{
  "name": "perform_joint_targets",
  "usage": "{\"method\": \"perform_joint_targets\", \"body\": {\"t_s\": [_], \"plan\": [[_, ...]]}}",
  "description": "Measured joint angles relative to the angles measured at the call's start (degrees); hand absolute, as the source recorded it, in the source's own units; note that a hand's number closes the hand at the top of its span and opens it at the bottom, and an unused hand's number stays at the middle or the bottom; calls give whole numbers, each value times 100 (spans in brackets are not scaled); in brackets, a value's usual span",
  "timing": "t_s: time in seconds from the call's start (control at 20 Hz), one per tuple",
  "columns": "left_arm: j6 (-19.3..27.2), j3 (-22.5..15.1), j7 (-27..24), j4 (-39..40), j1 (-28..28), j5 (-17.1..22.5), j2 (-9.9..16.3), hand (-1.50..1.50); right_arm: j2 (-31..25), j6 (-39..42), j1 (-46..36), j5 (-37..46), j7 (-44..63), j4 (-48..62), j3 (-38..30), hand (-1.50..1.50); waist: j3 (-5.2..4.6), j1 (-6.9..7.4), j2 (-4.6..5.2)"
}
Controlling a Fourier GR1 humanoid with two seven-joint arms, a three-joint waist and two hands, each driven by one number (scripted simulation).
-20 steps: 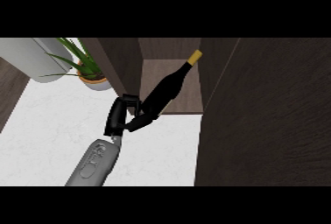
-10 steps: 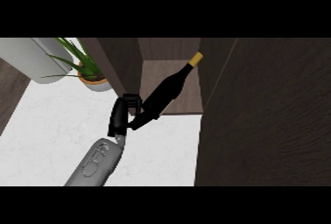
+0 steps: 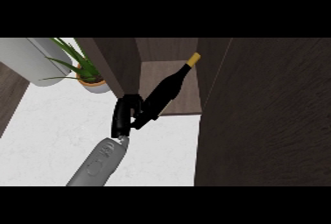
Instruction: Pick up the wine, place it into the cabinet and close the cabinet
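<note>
Left hand [image 3: 125, 114] curled round base of wine bottle [image 3: 165, 92], tilted, neck w/ yellow cap inside open cabinet [image 3: 177, 76]; potted plant [image 3: 87, 74] nearby.

One arm shows, a grey forearm [image 3: 98, 164] with a smooth, rounded shell that is broadest low down and tapers toward the wrist. Its surface has a dull sheen, lighter along the upper side and darker at the edges. Faint raised or recessed outlines, oval and curved, mark the casing near its middle. At the narrow wrist end sits a small pale, shiny connecting piece. Beyond it comes the hand [image 3: 123, 117], wholly black and matt, built of slim, elongated segments with rounded ends; no cables or screws can be made out.
</note>
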Motion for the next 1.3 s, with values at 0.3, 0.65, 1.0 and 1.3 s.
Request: {"method": "perform_joint_targets", "body": {"t_s": [0.3, 0.65, 1.0, 1.3], "plan": [[439, -149, 92, 112, -22, -211, 24, 150, -51, 110, 7, -57, -37, 16, -15, -150, 22, -80, -11], [762, -185, 259, 158, -37, -339, 19, 150, -28, 130, -63, -126, -40, 62, 16, -150, 40, -150, -8], [1008, -98, 186, 114, 25, -268, -28, 150, -16, 207, 5, -166, -97, 86, 86, -150, 39, -235, 17], [1364, 16, 266, 69, 47, -179, -143, 150, -44, 279, 33, -200, -152, 96, 92, -150, 32, -308, 41]]}}
